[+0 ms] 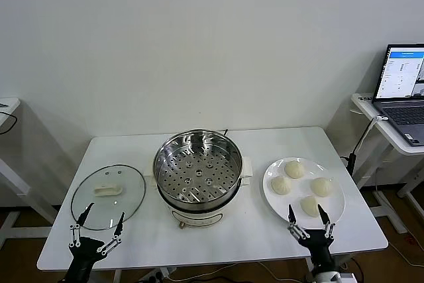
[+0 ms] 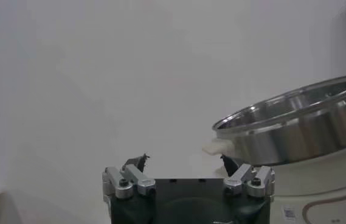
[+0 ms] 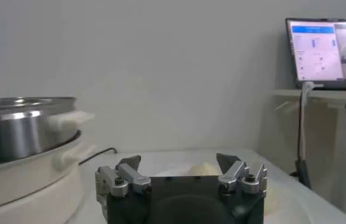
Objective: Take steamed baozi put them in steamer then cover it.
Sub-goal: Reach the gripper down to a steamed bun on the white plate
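Note:
Several cream-white pleated baozi [image 1: 303,187] lie on a white plate [image 1: 334,211] at the table's right. The steel steamer [image 1: 197,170] with its perforated tray stands uncovered at the table's middle. Its glass cover [image 1: 108,195] with a cream handle lies flat on the table to the left. My right gripper [image 1: 307,219] hovers open at the plate's front edge, just in front of the nearest baozi [image 3: 202,168]. My left gripper [image 1: 100,223] stands open over the cover's near rim, nothing between its fingers. The steamer [image 2: 300,125] shows beyond the left gripper [image 2: 185,163] in the left wrist view.
A laptop [image 1: 404,91] sits on a side stand to the right of the table, with a cable hanging down beside it. Another white stand edge [image 1: 8,107] shows at far left. A white wall rises behind the table.

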Robot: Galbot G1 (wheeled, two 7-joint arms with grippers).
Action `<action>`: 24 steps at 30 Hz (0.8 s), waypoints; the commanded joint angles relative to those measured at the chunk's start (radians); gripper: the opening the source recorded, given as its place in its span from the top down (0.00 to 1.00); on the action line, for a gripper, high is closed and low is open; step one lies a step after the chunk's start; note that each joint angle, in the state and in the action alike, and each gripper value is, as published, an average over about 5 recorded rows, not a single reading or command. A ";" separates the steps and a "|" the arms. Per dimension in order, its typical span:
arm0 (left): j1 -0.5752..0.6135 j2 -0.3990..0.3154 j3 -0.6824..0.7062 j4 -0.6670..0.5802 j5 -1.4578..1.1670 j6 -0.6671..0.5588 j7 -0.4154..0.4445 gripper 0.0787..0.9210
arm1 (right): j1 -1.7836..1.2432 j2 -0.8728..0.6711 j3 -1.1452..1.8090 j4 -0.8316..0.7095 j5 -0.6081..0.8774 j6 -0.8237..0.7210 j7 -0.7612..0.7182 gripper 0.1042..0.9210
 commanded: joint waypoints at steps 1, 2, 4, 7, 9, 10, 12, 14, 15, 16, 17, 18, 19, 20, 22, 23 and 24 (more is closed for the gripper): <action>0.002 0.001 -0.001 -0.002 0.002 0.003 -0.002 0.12 | 0.402 -0.097 -0.018 -0.118 0.099 -0.247 0.101 0.12; 0.002 0.001 -0.001 -0.004 0.002 0.003 -0.002 0.12 | 0.438 -0.106 -0.031 -0.143 0.107 -0.243 0.093 0.12; 0.004 0.000 -0.003 -0.009 0.002 0.004 -0.004 0.12 | 0.565 -0.138 -0.085 -0.229 0.151 -0.233 0.069 0.12; 0.007 -0.001 -0.007 -0.019 0.002 0.005 -0.006 0.12 | 0.760 -0.165 -0.177 -0.363 0.245 -0.229 0.045 0.12; 0.009 -0.002 -0.008 -0.025 0.001 0.006 -0.007 0.12 | 0.881 -0.171 -0.231 -0.464 0.288 -0.228 0.023 0.12; 0.009 -0.003 -0.009 -0.026 0.001 0.006 -0.007 0.12 | 0.938 -0.174 -0.256 -0.516 0.304 -0.226 -0.001 0.12; 0.009 -0.005 -0.009 -0.027 0.001 0.006 -0.008 0.12 | 1.044 -0.184 -0.311 -0.622 0.345 -0.231 -0.081 0.12; 0.008 -0.007 -0.010 -0.027 0.001 0.005 -0.009 0.12 | 1.120 -0.202 -0.359 -0.703 0.375 -0.246 -0.211 0.12; 0.008 -0.008 -0.010 -0.027 0.001 0.005 -0.009 0.12 | 1.146 -0.215 -0.386 -0.734 0.384 -0.259 -0.284 0.12; 0.008 -0.008 -0.010 -0.027 0.001 0.004 -0.010 0.12 | 1.168 -0.230 -0.416 -0.761 0.380 -0.266 -0.368 0.12; 0.008 -0.009 -0.010 -0.026 0.001 0.003 -0.011 0.12 | 1.188 -0.246 -0.449 -0.783 0.368 -0.269 -0.447 0.12; 0.008 -0.009 -0.011 -0.026 0.001 0.002 -0.012 0.12 | 1.207 -0.262 -0.484 -0.804 0.349 -0.270 -0.517 0.12; 0.009 -0.010 -0.011 -0.027 0.001 0.001 -0.013 0.12 | 1.229 -0.278 -0.525 -0.826 0.317 -0.266 -0.595 0.12; 0.010 -0.011 -0.012 -0.028 0.001 0.000 -0.014 0.12 | 1.253 -0.294 -0.560 -0.848 0.277 -0.261 -0.682 0.12; 0.014 -0.012 -0.013 -0.033 0.001 -0.001 -0.014 0.12 | 1.304 -0.320 -0.624 -0.889 0.176 -0.256 -0.851 0.12; 0.016 -0.012 -0.014 -0.036 0.001 -0.001 -0.015 0.12 | 1.338 -0.329 -0.653 -0.915 0.118 -0.248 -0.946 0.12; 0.018 -0.012 -0.014 -0.038 0.001 -0.001 -0.015 0.12 | 1.368 -0.334 -0.679 -0.940 0.068 -0.241 -1.027 0.12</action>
